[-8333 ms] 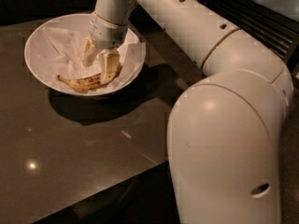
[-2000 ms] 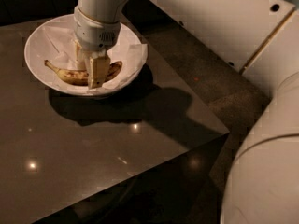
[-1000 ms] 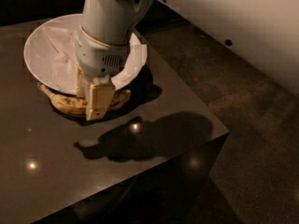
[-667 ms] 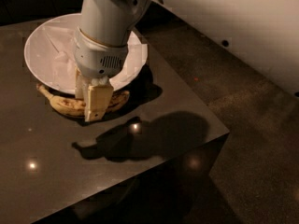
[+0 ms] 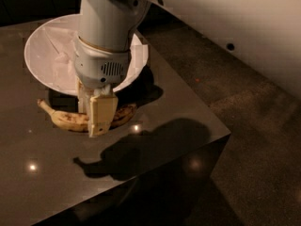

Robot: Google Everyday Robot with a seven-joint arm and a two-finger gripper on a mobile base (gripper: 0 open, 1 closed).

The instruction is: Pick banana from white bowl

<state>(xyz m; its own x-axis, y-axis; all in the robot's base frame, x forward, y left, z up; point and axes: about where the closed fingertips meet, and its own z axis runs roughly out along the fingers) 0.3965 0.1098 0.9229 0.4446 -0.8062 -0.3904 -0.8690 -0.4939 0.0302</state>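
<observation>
The claw pinches the banana at its middle, apparently clear of the white bowl above the worktop, so the pick looks nearly done.

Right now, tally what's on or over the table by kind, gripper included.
Banana: 1
White bowl: 1
Paper lining in the bowl: 1
Gripper: 1, shut on the banana, in front of the bowl
Total: 4
</observation>
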